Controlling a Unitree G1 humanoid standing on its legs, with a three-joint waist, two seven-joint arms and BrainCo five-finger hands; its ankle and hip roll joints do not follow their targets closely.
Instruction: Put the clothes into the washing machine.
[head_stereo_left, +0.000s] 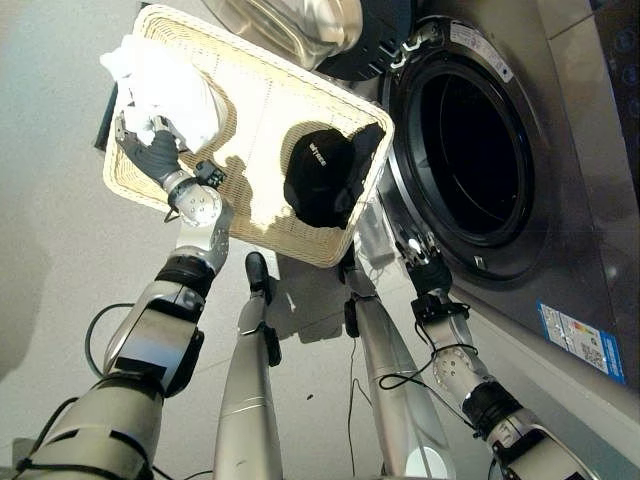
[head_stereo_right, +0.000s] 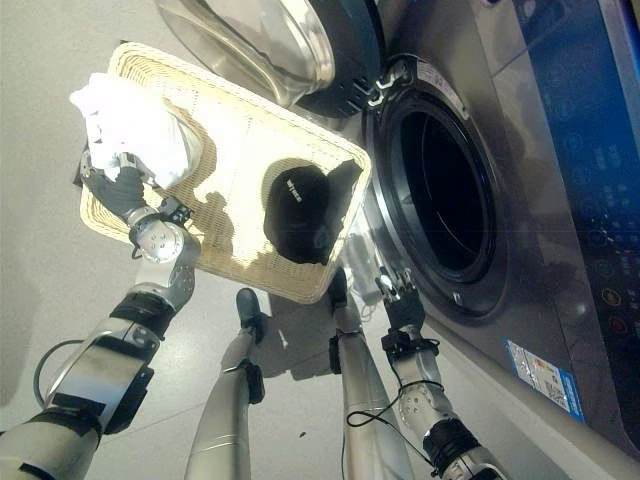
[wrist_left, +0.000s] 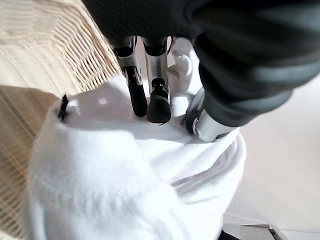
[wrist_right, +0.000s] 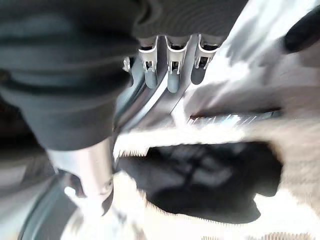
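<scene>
At the upper left of the frame the left hand (head_stereo_left: 150, 150) has its fingers curled into the white garment (head_stereo_left: 165, 90) in the wicker basket (head_stereo_left: 260, 110), and keeps holding it there, while the right hand, empty near the rim of the washing machine's open drum (head_stereo_left: 480, 150), reaches over next to grasp the black cap.

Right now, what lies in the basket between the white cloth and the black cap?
Nothing: bare wicker basket floor separates the white cloth, gripped by the left robot hand, from the black cap, as seen in both eye views.
</scene>
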